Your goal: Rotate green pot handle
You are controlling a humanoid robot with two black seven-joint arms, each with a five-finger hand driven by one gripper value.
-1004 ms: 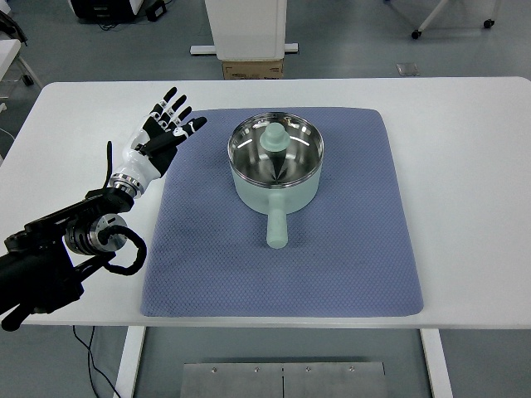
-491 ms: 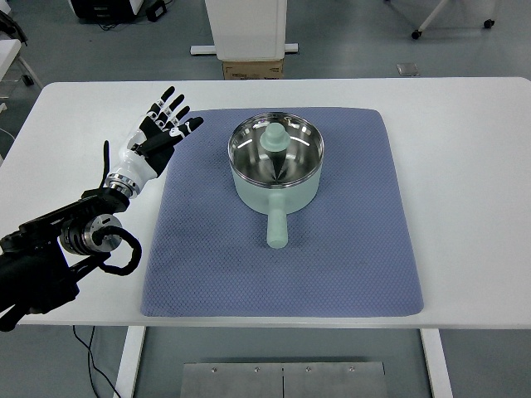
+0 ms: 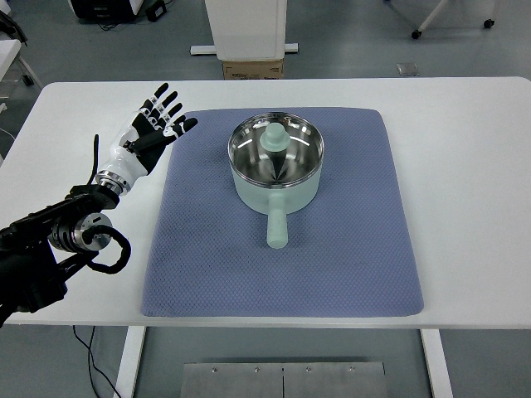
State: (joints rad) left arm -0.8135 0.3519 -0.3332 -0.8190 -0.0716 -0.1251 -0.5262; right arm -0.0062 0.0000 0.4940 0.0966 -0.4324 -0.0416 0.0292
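Observation:
A pale green pot (image 3: 275, 166) with a shiny steel inside stands on the blue mat (image 3: 332, 249), toward its back middle. Its lid knob (image 3: 274, 138) stands on top of the glass lid. The pot's green handle (image 3: 276, 226) points straight toward the table's near edge. My left hand (image 3: 155, 126) hovers over the white table just left of the mat's back left corner, fingers spread and holding nothing. It is well apart from the pot. The right arm does not show.
The white table (image 3: 465, 166) reaches beyond the mat on all sides. Behind the far edge stand a white pillar base and a cardboard box (image 3: 252, 68) on the floor.
My left hand and arm have drifted left and slightly back, off the mat's edge. The pot and its handle have not moved.

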